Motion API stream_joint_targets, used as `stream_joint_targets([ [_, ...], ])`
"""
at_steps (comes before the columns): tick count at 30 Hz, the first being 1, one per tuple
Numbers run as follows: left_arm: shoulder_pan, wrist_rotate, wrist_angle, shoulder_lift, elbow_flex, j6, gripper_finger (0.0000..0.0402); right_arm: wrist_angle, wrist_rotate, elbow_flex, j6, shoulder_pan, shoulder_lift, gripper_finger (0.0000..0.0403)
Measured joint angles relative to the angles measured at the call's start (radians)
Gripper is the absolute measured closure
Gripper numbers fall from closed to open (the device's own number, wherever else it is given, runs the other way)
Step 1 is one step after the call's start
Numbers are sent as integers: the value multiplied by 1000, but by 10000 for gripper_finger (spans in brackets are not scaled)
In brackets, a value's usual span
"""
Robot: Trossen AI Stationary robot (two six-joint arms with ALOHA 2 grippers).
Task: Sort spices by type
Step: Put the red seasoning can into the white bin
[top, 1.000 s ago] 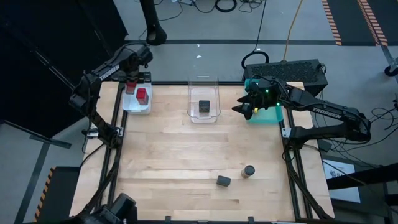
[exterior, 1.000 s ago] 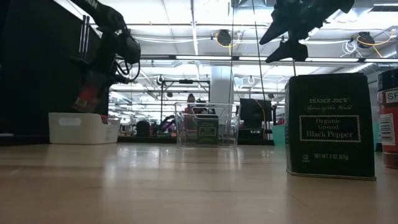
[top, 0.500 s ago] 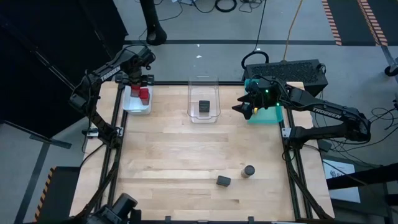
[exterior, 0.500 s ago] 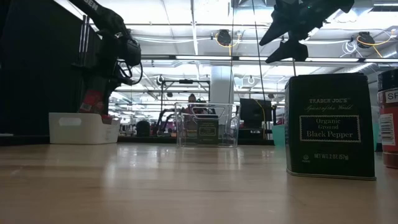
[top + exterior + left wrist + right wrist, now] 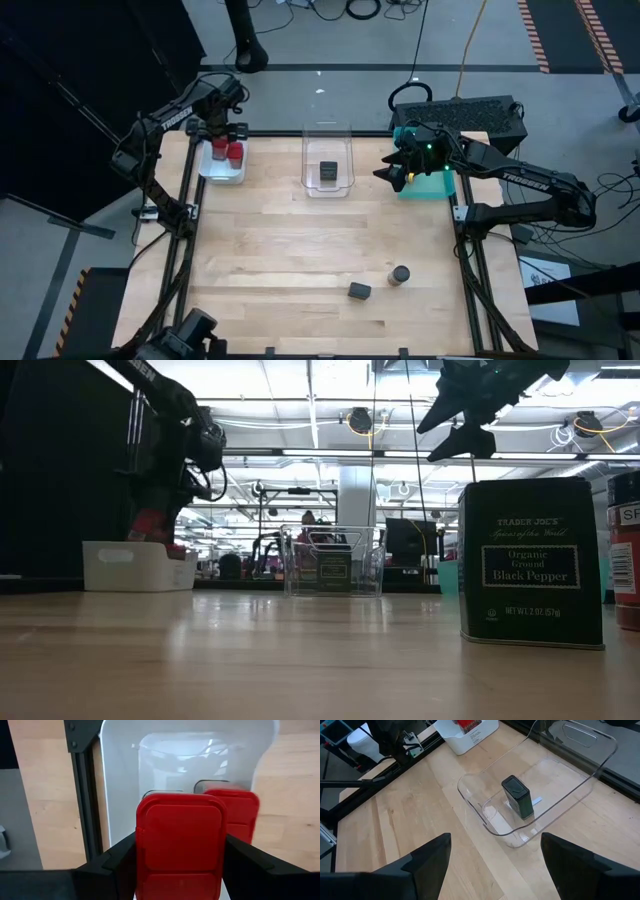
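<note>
Red tin (image 5: 180,845) sits between the left gripper (image 5: 177,870) fingers — clamped — over the white tray (image 5: 120,780).

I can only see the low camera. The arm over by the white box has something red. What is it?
Observer: It's a red tin. The left gripper is shut on it, low over the white tray.
Operator: Is anything else in that box?
Observer: Yes, a second red tin sits in it, right beside the held one.
Operator: And the other arm, up top?
Observer: The right gripper is open and holds nothing. From above, it hangs by the teal tray.
</note>
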Motion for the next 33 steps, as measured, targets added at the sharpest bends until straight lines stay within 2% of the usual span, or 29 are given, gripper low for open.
stream_joint_targets([
  [14,0,9,127,-1,-121,-7,172,0,-1,0,0,0,0,110],
  [19,0,-12,150,-2,-125,-6,144,0,-1,0,0,0,0,110],
  [33,5,-17,155,-2,-125,-8,148,-1,-1,0,4,0,0,110],
])
